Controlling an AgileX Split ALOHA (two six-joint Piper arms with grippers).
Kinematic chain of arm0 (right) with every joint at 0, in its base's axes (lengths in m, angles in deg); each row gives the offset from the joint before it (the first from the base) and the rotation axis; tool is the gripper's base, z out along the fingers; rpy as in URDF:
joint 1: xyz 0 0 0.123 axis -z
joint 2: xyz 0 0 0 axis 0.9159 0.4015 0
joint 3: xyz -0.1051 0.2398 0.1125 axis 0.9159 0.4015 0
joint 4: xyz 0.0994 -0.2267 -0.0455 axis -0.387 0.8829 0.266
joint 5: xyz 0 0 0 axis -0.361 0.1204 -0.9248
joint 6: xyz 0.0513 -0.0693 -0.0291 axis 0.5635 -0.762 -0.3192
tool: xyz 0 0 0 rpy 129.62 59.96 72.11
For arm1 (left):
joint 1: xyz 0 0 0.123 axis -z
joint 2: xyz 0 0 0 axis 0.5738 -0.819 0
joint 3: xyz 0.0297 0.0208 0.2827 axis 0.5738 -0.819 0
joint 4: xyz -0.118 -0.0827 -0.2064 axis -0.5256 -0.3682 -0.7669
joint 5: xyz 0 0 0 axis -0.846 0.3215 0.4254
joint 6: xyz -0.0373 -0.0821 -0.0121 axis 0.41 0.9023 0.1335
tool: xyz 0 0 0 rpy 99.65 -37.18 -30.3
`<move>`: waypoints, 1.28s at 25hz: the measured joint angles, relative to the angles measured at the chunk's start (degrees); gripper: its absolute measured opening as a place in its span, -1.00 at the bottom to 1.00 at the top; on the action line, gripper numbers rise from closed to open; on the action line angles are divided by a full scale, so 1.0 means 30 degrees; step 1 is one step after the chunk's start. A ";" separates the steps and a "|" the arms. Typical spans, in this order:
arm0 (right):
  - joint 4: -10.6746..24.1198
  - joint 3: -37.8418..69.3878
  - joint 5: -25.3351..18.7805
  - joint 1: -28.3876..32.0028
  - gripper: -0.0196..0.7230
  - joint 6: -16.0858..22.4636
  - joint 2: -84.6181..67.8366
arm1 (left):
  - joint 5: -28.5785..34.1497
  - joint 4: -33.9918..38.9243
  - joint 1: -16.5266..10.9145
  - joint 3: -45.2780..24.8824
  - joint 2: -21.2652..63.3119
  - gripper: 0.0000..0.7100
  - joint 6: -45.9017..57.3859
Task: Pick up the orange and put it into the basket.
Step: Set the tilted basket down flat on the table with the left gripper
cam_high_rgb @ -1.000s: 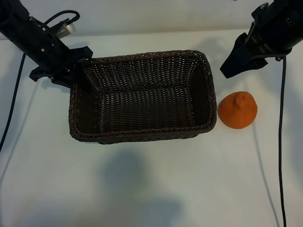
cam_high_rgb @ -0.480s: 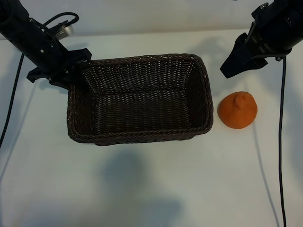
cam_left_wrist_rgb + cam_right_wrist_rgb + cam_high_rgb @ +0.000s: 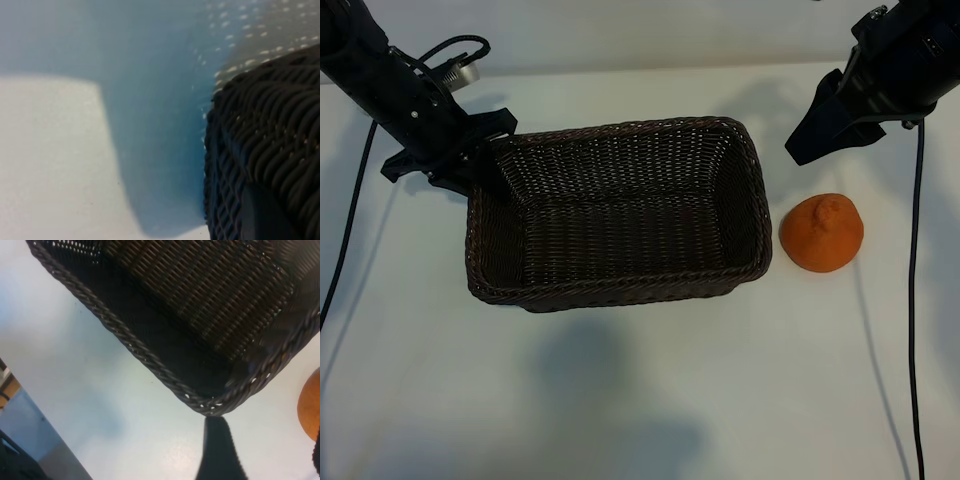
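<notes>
Pale worktop (image 3: 640,400) lit from above, cables trailing down both sides. Upon it, basket (image 3: 620,295) nudged over the last second: far rim drawn a little nearer the camera, right end pulled a touch off the orange (image 3: 822,235), whole frame slightly twisted. Moved by left arm (image 3: 410,100), left jaws clenched on the rim at the far left corner, wicker wall at the right side of the left wrist view. Probably a squaring-up of the basket before the drop, not progress on the pick itself. Right arm (image 3: 890,70) unmoved, hanging beyond and above the fruit, right jaws released and grasping nothing. Orange untouched, knob upward, on the worktop just beside the basket's right end, outside it. Pick not yet begun; descent onto the fruit likely next.
</notes>
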 joint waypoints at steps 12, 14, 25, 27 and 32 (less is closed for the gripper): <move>0.0000 0.0000 0.0000 0.0000 0.25 0.0000 0.0000 | 0.0000 0.0003 0.0000 0.0000 0.0000 -0.51 -0.0252; 0.0000 0.0000 0.0000 0.0000 0.25 0.0000 0.0000 | 0.0000 -0.0020 0.0000 0.0000 0.0000 -0.51 -0.0295; 0.0000 0.0000 0.0000 0.0000 0.25 0.0000 0.0000 | 0.0000 -0.0167 0.0000 0.0033 0.0000 -0.26 -0.0356; 0.0000 0.0000 0.0000 0.0000 0.25 0.0000 0.0000 | 0.0000 -0.0212 0.0000 0.0033 0.0000 -0.10 -0.0355; 0.0000 0.0000 0.0000 0.0000 0.25 0.0000 0.0000 | 0.0000 -0.0397 0.0000 0.0090 0.0000 0.28 -0.0271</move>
